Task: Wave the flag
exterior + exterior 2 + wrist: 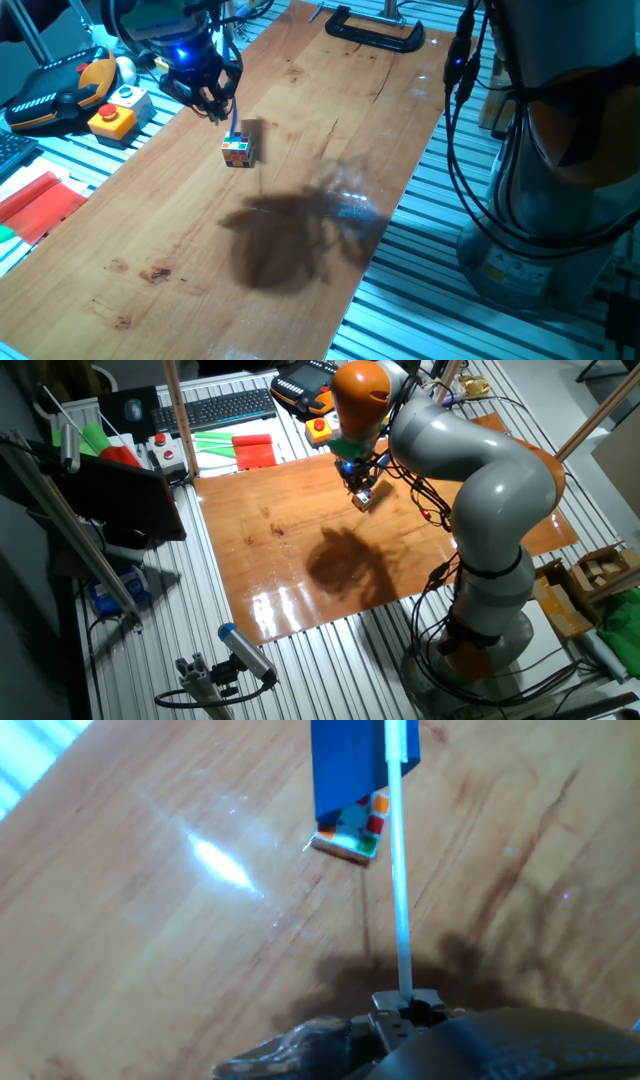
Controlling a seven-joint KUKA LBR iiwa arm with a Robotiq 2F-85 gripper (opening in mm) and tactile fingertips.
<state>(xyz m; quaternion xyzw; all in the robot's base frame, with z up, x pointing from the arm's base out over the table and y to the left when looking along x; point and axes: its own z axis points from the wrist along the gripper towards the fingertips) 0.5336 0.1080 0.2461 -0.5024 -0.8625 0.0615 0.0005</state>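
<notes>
The flag's blue cloth (pixel 348 765) fills the top of the hand view, with its thin white stick (pixel 400 890) running down into my gripper (pixel 405 1003), which is shut on the stick's end. In one fixed view the flag (pixel 235 127) hangs edge-on below the gripper (pixel 215 106), just above the table. The multicoloured cube (pixel 238 151) sits on the wood directly under the cloth's tip (pixel 350 835). Seen from the other fixed view, the gripper (pixel 358 477) is over the cube (pixel 364 498) near the table's far edge.
A red flat sheet (pixel 40 205) lies off the wooden board (pixel 300 290) at the left. A yellow button box (pixel 115 116) and a pendant sit beside the gripper. A black clamp (pixel 375 32) grips the far end. The arm's shadow darkens the board's middle.
</notes>
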